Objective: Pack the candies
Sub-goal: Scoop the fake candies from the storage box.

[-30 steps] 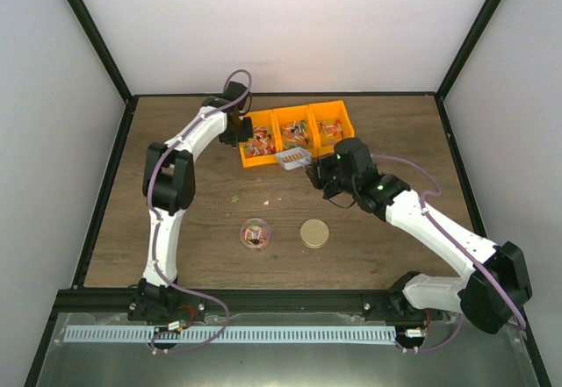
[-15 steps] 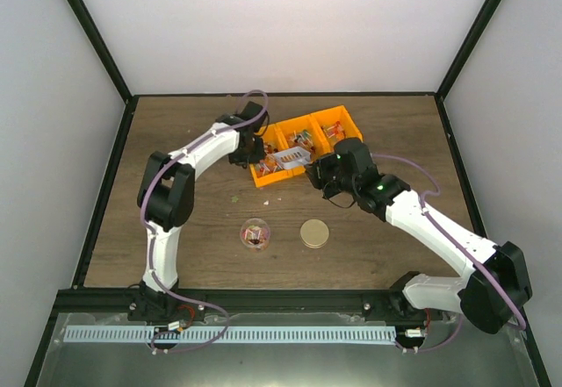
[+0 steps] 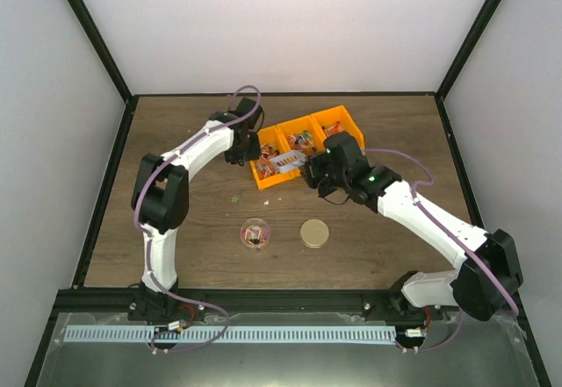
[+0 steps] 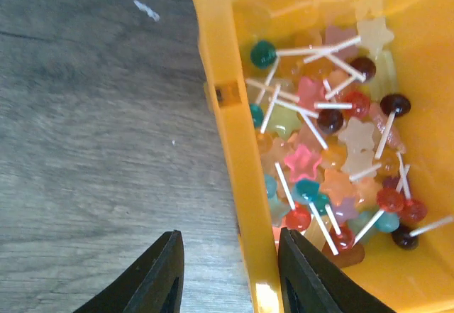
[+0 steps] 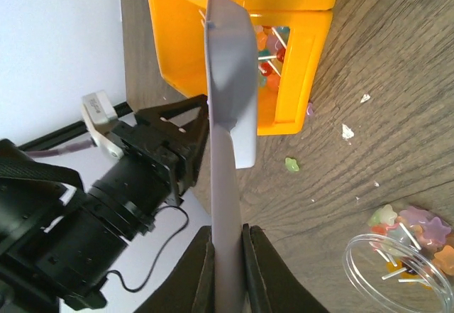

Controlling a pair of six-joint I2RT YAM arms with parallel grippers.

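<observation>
The candies (image 4: 323, 150) are small star and ball sweets on white sticks, heaped in the left compartment of the orange bin (image 3: 283, 134). My left gripper (image 4: 228, 236) stands open astride that bin's left wall (image 4: 225, 114), one finger over the wood and the other inside against the wall. It is seen from above as left gripper (image 3: 246, 146). My right gripper (image 5: 227, 231) is shut on the handle of a pale grey scoop (image 5: 230, 64), whose bowl hangs over the same compartment, scoop (image 3: 285, 161). A few candies lie in a clear jar (image 3: 255, 233).
The round gold lid (image 3: 314, 232) lies on the wood right of the jar. Small candy bits (image 5: 291, 163) are scattered on the table between bin and jar. The bin sits skewed, its left end toward the front. In the right wrist view the jar rim (image 5: 355, 263) shows at bottom right.
The bin has been swung askew, its left end pulled forward. My left jaws have opened off its wall. The right gripper has barely moved the scoop.
</observation>
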